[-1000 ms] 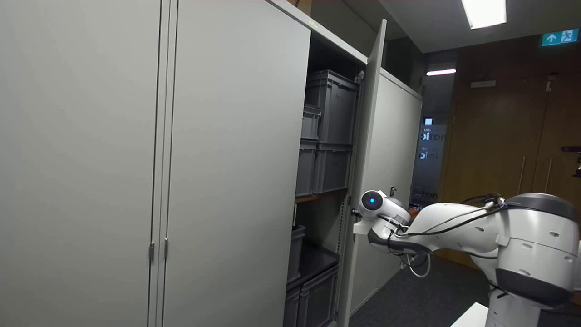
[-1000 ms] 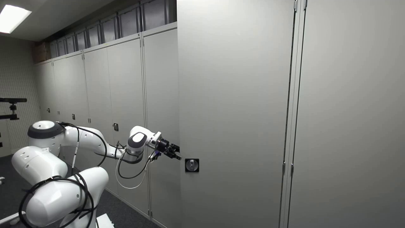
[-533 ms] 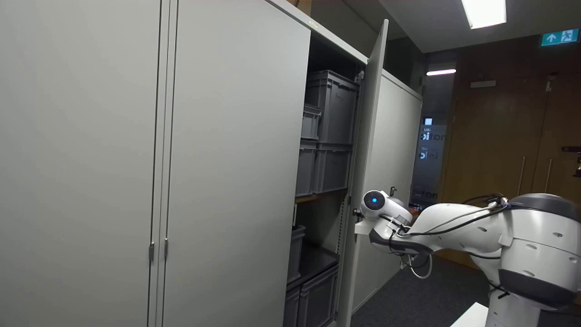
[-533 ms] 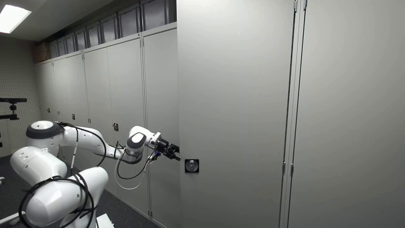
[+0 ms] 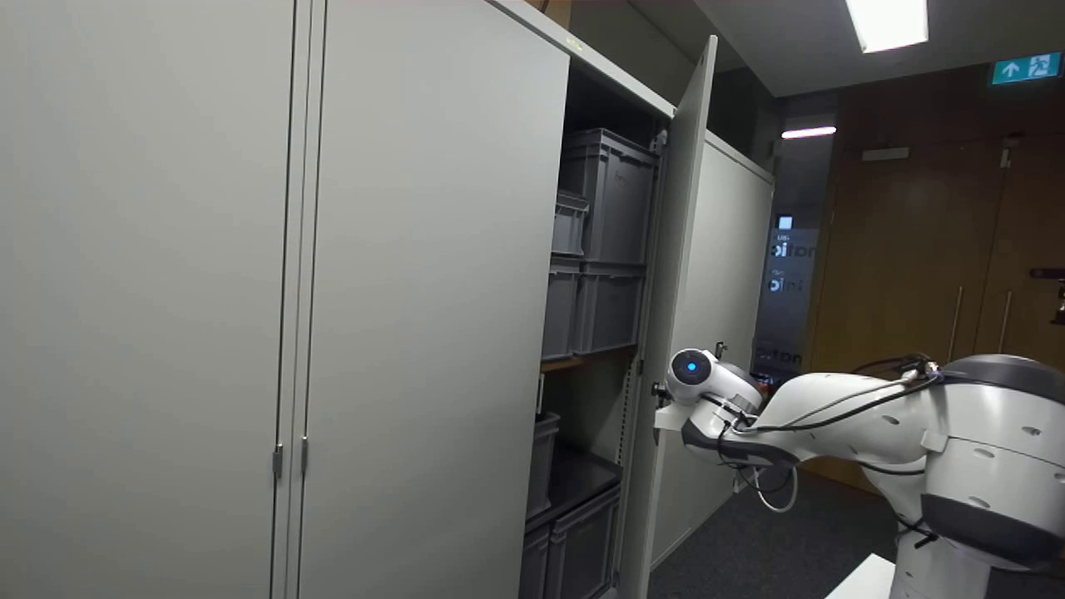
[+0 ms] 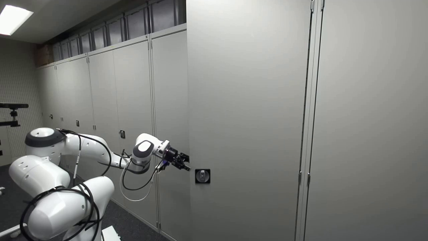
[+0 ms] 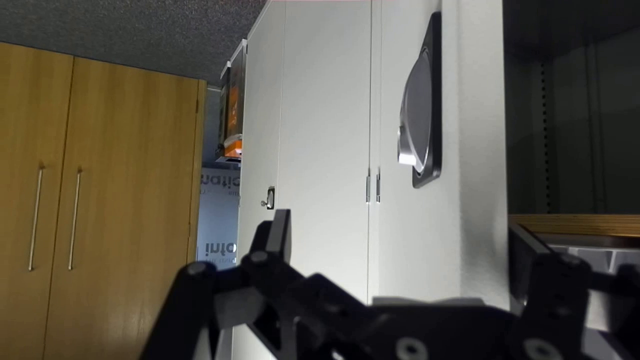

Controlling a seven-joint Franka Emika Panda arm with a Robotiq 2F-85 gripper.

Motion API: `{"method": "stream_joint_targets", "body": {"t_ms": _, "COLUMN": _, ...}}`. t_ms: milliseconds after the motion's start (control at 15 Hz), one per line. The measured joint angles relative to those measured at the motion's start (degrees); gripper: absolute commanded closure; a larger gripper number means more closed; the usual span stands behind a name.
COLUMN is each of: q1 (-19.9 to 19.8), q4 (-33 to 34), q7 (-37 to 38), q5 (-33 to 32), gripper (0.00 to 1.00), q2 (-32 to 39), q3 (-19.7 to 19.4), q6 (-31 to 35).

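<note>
A tall grey cabinet door point(image 5: 684, 208) stands swung outward; in an exterior view its outer face point(image 6: 247, 100) carries a black-framed round latch point(image 6: 202, 176). My gripper point(image 7: 398, 220) is open and straddles the door's free edge point(image 7: 482, 150). In the wrist view the left finger point(image 7: 278, 235) is on the latch side, well apart from the panel. The right finger point(image 7: 530, 250) reaches round the inner side, close against the edge or touching it. The latch point(image 7: 422, 100) lies above the fingers in that view. Part of the gripper is hidden behind the door in an exterior view.
Grey bins point(image 5: 616, 200) stand on shelves inside the cabinet. Closed cabinets point(image 6: 133, 83) run along the wall behind the arm. Cables point(image 6: 133, 187) hang loosely from the arm. Wooden double doors point(image 5: 907, 249) stand farther off.
The door has swung a little wider. The arm and gripper have drawn back with it, toward the robot's base. The jaws have stayed open.
</note>
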Motion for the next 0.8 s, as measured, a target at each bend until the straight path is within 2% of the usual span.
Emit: {"method": "stream_joint_targets", "body": {"t_ms": 800, "q1": 1.47, "q4": -2.11, "q7": -0.59, "q5": 0.34, "gripper": 0.00, "q2": 0.03, "q3": -1.04, "q6": -0.01}}
